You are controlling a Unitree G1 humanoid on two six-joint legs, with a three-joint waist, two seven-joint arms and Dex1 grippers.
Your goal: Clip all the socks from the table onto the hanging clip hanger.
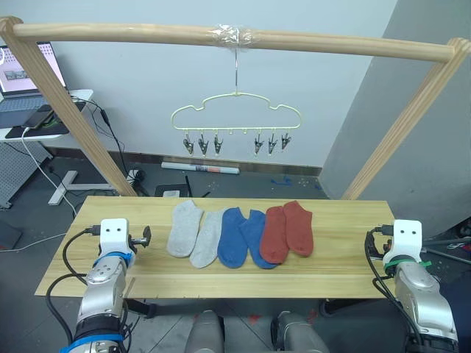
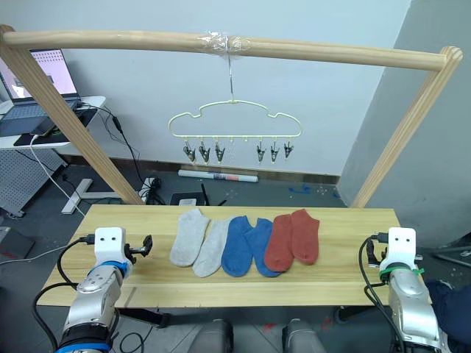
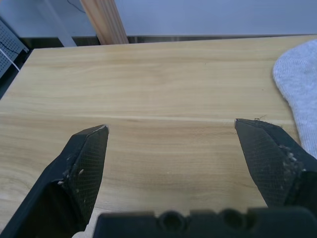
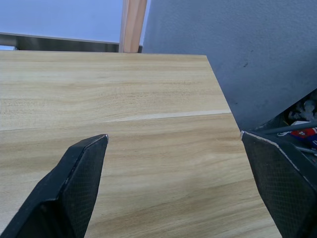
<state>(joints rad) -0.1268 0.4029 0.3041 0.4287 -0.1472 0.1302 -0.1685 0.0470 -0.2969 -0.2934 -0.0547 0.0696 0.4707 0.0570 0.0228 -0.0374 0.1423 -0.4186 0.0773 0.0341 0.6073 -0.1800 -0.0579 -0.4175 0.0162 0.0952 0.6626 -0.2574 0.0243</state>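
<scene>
Six socks lay in a row across the middle of the wooden table (image 1: 331,250): two grey socks (image 1: 195,232) at the robot's left, two blue socks (image 1: 243,237) in the centre and two rust red socks (image 1: 288,230) at the right, neighbours overlapping. Above and behind them the pale yellow clip hanger (image 1: 235,112) hung by its hook from a wooden pole (image 1: 147,31), its clips bare. The left gripper (image 3: 171,130) and right gripper (image 4: 174,138) hovered near opposite table ends, fingers spread wide and holding nothing
</scene>
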